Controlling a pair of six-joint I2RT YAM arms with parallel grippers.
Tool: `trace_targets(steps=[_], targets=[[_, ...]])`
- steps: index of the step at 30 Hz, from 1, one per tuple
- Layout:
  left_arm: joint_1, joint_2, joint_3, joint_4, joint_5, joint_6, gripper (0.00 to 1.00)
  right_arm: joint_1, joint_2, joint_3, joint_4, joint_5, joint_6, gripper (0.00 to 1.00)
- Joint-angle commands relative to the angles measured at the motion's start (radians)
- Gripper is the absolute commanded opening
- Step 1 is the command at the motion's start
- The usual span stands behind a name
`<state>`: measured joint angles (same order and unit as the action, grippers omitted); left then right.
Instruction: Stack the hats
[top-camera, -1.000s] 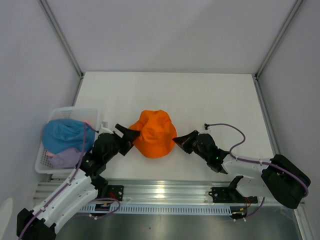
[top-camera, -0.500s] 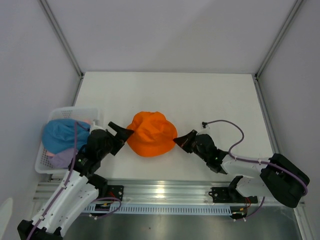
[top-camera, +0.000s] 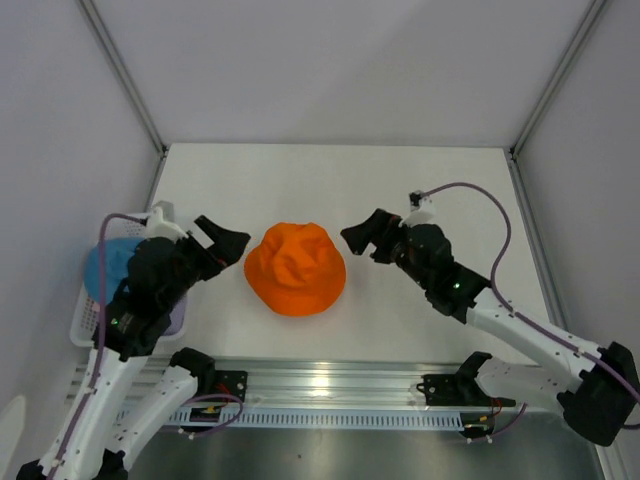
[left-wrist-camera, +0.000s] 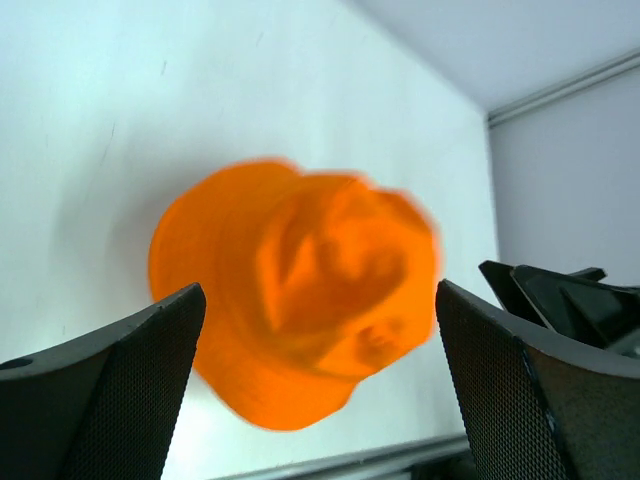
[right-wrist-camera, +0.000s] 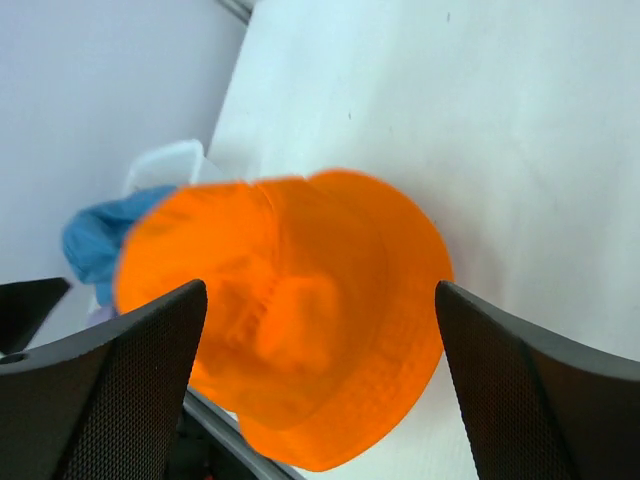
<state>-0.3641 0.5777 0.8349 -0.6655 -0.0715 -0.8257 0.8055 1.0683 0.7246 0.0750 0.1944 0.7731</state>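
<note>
Orange hat (top-camera: 296, 268) sits crown-up mid-way across the table (top-camera: 420, 190), seemingly the stack's base.
Left gripper (top-camera: 222, 240) and right gripper (top-camera: 362, 238) hover either side, jaws wide, holding nothing; next, likely, a reach into the basket (top-camera: 82, 320) for the blue hat (top-camera: 103, 264).

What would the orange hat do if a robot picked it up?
Probably flop: the orange hat has a dented, wrinkled top, so it looks like soft cloth. It likely won't roll, since its brim lies flat on the table.
</note>
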Motion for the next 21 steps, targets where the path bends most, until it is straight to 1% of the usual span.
trace_targets(steps=[1,2,3,4,5,6,7,8,10,11,12,13,14,15,16,21], targets=[[0.013,0.055,0.205,-0.09,-0.078,0.154,1.0,-0.11,-0.053,0.116,-0.217,-0.059,-0.094,1.0],[0.013,0.08,0.243,-0.194,-0.132,0.158,0.99,-0.147,-0.057,0.128,-0.237,-0.091,-0.09,1.0],[0.014,0.106,0.363,-0.263,-0.201,0.152,0.99,-0.216,-0.064,0.137,-0.259,-0.158,-0.095,1.0],[0.016,0.155,0.398,-0.322,-0.355,0.149,1.0,-0.244,-0.077,0.15,-0.267,-0.18,-0.115,1.0],[0.03,0.174,0.447,-0.424,-0.431,0.129,1.0,-0.267,-0.086,0.153,-0.27,-0.199,-0.129,1.0],[0.046,0.186,0.476,-0.466,-0.486,0.117,0.99,-0.294,-0.094,0.157,-0.279,-0.211,-0.145,1.0],[0.072,0.197,0.486,-0.492,-0.511,0.114,1.0,-0.305,-0.1,0.162,-0.284,-0.213,-0.162,1.0],[0.133,0.201,0.49,-0.518,-0.524,0.115,0.99,-0.313,-0.105,0.177,-0.291,-0.211,-0.201,1.0],[0.195,0.195,0.448,-0.504,-0.533,0.128,0.99,-0.33,-0.1,0.194,-0.311,-0.207,-0.228,0.99],[0.267,0.189,0.435,-0.49,-0.521,0.14,0.99,-0.336,-0.088,0.205,-0.314,-0.213,-0.248,1.0],[0.308,0.191,0.385,-0.468,-0.505,0.161,0.98,-0.347,-0.082,0.21,-0.317,-0.229,-0.256,0.99],[0.345,0.198,0.371,-0.438,-0.492,0.19,0.97,-0.353,-0.074,0.213,-0.314,-0.24,-0.259,1.0],[0.434,0.224,0.36,-0.425,-0.475,0.2,0.97,-0.358,-0.061,0.213,-0.302,-0.256,-0.268,0.99],[0.471,0.241,0.348,-0.408,-0.467,0.214,0.96,-0.361,-0.054,0.211,-0.299,-0.282,-0.27,0.99],[0.531,0.258,0.321,-0.379,-0.465,0.23,0.96,-0.367,-0.045,0.211,-0.291,-0.292,-0.271,0.99],[0.622,0.352,0.283,-0.28,-0.496,0.241,0.91,-0.379,-0.013,0.202,-0.25,-0.342,-0.273,1.0]])
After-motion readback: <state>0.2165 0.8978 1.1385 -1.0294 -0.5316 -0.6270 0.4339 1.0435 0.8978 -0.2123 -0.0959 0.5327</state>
